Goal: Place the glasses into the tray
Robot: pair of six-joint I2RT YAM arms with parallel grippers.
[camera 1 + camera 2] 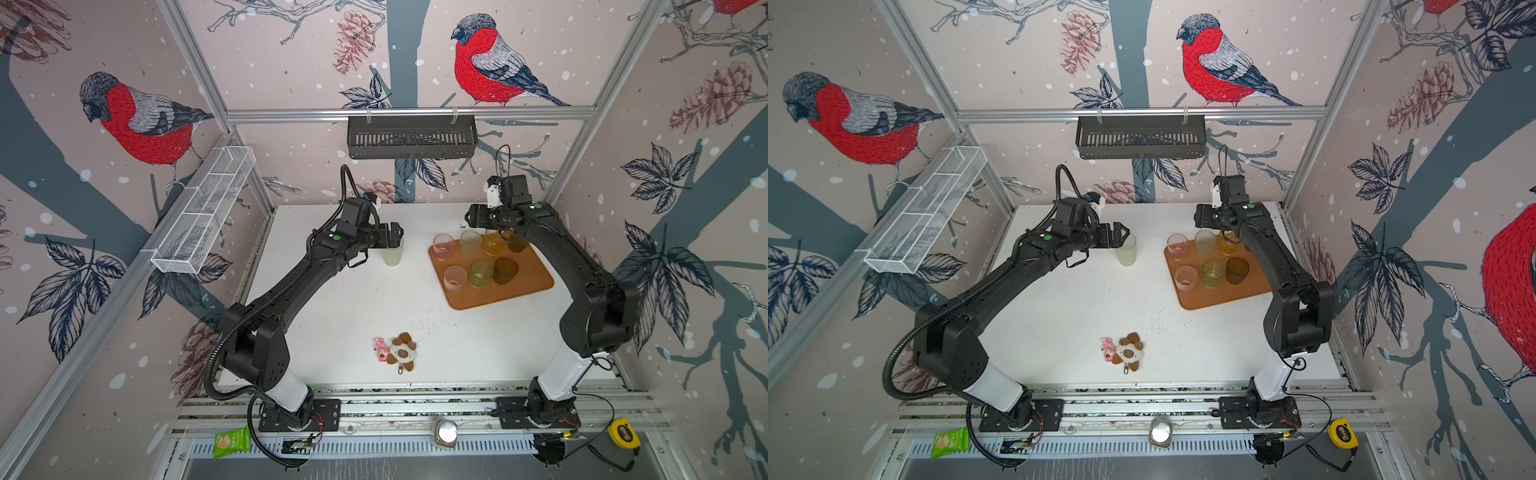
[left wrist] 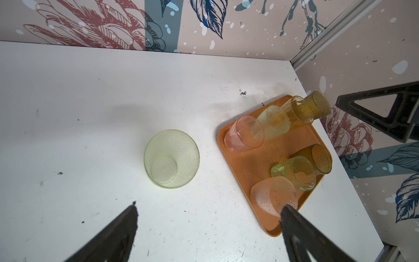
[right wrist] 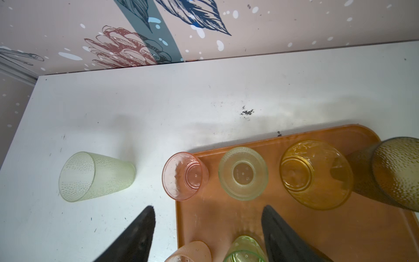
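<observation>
A tall pale green glass point(image 1: 392, 254) point(image 1: 1126, 250) stands alone on the white table, left of the orange-brown tray point(image 1: 530, 286) point(image 1: 1246, 293). My left gripper point(image 1: 394, 235) point(image 2: 209, 209) hovers right above it, open and empty; in the left wrist view the glass point(image 2: 171, 158) lies ahead of the fingertips. Several glasses stand in the tray in two rows: pink point(image 3: 184, 175), pale green point(image 3: 243, 173), amber point(image 3: 315, 173) and dark brown point(image 3: 396, 172) at the back. My right gripper point(image 1: 473, 217) point(image 3: 208, 209) hangs open over the tray's back left part, holding nothing.
A plush keychain toy point(image 1: 397, 351) lies near the table's front. On the back wall hangs a black slotted basket point(image 1: 411, 137), on the left wall a white wire basket point(image 1: 203, 212). A tape measure point(image 1: 622, 433) and a green packet point(image 1: 232, 442) sit on the front rail.
</observation>
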